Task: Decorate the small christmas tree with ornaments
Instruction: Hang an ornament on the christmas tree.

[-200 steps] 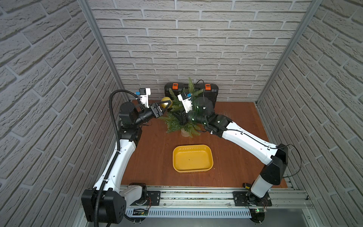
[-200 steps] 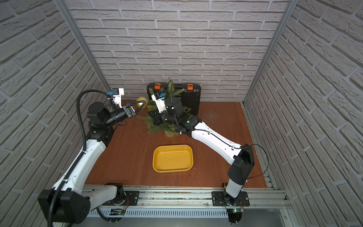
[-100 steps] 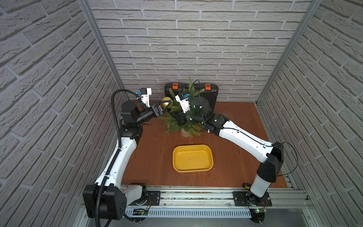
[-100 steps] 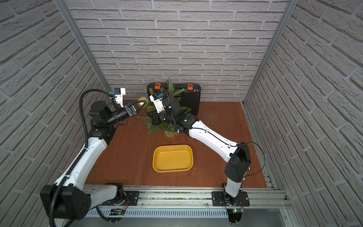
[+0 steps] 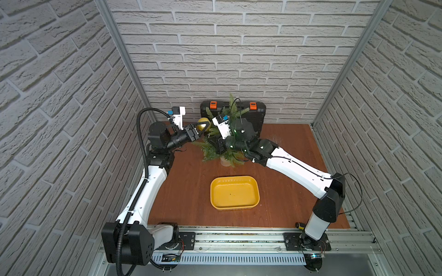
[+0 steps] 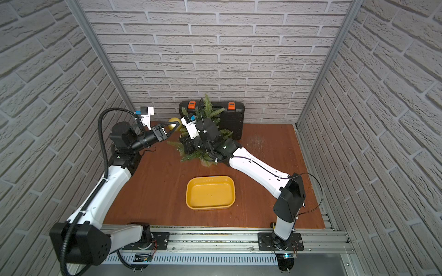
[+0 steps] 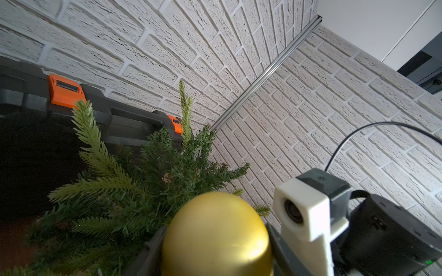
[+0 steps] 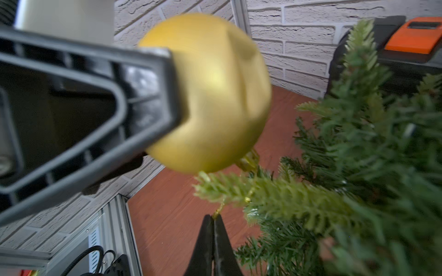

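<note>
Between the fingers of your left end effector [image 7: 216, 241] sits the matte gold bauble [image 7: 215, 227], clamped on two opposite sides, with the jaws spread only as wide as the ball. In both top views that end effector [image 5: 206, 125] [image 6: 175, 126] is raised off the table [image 5: 191, 191] and holds the bauble [image 5: 203, 120] against the outer branches of the small christmas tree [image 5: 210, 153].

Your right end effector [image 8: 213, 222] is pressed fully together, and its tips pinch the thin gold loop [image 8: 218, 208]. The loop runs from those tips across a pale green branch [image 8: 263, 193] to the bauble's cap [image 8: 248, 160]. The bauble [image 8: 210, 95] is held just above the tips, beside the tree [image 8: 370, 143]. Whether it touches the branch, you cannot tell.

Behind the tree, farther from both end effectors, stands the black case [image 5: 256, 114]. The yellow tray [image 5: 234, 178] lies on the table, well apart from both.
</note>
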Controlling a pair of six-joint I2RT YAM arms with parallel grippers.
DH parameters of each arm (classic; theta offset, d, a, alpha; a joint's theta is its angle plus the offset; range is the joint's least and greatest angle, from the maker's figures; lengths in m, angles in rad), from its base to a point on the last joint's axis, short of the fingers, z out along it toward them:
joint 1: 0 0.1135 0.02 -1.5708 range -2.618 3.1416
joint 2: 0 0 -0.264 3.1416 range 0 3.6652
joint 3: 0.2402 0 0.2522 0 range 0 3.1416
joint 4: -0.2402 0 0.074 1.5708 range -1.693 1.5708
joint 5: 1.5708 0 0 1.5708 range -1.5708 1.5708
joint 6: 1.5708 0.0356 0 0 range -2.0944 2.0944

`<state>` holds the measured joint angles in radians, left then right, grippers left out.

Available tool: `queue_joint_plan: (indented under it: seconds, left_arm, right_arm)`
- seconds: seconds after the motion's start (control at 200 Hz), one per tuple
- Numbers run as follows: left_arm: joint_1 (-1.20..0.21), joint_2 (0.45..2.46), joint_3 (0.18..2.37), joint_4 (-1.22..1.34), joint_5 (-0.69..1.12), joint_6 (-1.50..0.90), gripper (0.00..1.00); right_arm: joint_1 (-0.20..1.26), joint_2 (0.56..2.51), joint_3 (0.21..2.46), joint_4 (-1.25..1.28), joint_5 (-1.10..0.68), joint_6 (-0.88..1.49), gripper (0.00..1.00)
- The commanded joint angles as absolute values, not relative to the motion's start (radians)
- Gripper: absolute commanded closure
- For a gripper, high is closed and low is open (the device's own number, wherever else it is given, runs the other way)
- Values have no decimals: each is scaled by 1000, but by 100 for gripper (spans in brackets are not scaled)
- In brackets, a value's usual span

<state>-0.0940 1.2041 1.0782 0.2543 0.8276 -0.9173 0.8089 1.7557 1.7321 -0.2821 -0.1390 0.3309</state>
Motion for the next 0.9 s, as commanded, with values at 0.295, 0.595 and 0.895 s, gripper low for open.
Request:
queue_joint_plan:
  seconds: [0.295, 0.595, 0.895]
  left_arm:
    - [-98, 1179, 1097, 233, 802, -869, 31]
    - [-65, 1093, 1091, 105, 753, -799, 17]
    - [-60, 1045, 1094, 37, 735, -760, 17]
  right_arm:
    - [813, 1694, 1697, -278, -61, 306, 94]
    - [813, 1697, 1706, -278, -74, 302, 94]
    - [814, 1675, 1702, -300, -63, 305, 82]
